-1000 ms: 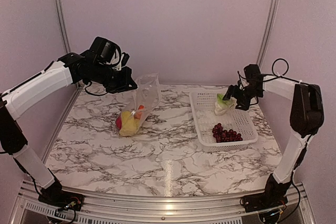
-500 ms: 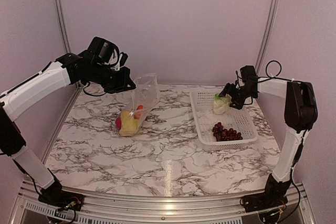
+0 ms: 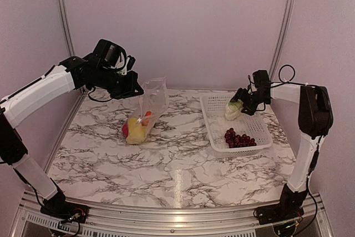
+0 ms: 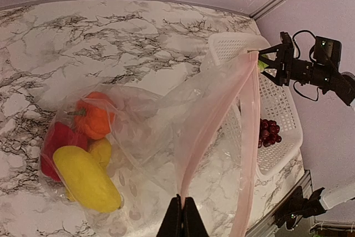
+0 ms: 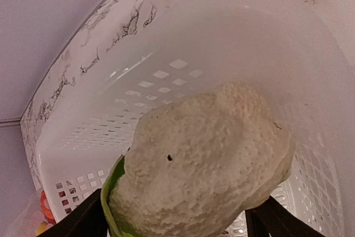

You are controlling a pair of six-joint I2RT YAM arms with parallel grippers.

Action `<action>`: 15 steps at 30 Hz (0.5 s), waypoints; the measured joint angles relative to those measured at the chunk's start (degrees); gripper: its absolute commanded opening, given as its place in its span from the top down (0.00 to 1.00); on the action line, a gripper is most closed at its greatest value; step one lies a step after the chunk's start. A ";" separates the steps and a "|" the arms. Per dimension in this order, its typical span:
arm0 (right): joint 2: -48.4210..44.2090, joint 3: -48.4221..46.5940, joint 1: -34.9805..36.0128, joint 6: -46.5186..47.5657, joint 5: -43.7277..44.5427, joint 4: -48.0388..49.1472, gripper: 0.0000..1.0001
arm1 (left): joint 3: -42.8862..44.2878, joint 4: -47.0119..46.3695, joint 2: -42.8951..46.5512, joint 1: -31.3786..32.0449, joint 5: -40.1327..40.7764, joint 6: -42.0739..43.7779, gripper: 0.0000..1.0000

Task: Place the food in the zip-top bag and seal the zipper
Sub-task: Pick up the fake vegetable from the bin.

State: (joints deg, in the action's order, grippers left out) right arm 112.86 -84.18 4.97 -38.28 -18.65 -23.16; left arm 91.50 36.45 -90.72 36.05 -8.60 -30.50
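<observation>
My left gripper point(image 3: 135, 89) is shut on the zipper point(image 4: 213, 123) of the clear zip-top bag point(image 3: 153, 102) and holds that edge up above the table, so the mouth hangs open toward the right. In the left wrist view my left gripper point(image 4: 182, 216) pinches the strip. Inside the bag lie a yellow piece point(image 4: 86, 178), a red pepper point(image 4: 51, 149) and an orange fruit point(image 4: 92, 119). My right gripper point(image 3: 242, 104) is closing around the white cauliflower point(image 5: 211, 154) at the far end of the white basket point(image 3: 244, 150). The grape bunch point(image 3: 239, 139) lies in the basket.
The lattice basket point(image 4: 280, 156) stands at the right of the marble table, about a hand's width from the bag. Metal frame posts point(image 3: 62, 20) rise at both back corners, in front of the pink walls.
My right gripper has shifted slightly left and toward the back, and the cauliflower is between its open fingers. The left arm and the bag have hardly moved.
</observation>
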 measured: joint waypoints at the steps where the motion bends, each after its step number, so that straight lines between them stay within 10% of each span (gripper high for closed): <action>1: 0.11 -0.02 0.02 0.17 0.42 -0.11 0.30 | 0.00 0.02 0.00 0.00 0.00 0.00 1.00; 5: 0.11 -0.31 0.37 1.05 1.49 -0.94 0.48 | 0.00 0.02 0.00 0.00 0.02 0.00 1.00; 15: -11.23 6.32 6.32 5.97 4.24 -4.24 0.53 | 0.00 -0.04 -0.02 0.00 -0.20 -0.02 1.00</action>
State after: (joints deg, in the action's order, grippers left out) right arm 101.62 -77.87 11.29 -32.32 -14.41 -27.40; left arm 91.50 36.40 -90.74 36.05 -8.80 -30.52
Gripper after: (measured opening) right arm 0.487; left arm 0.016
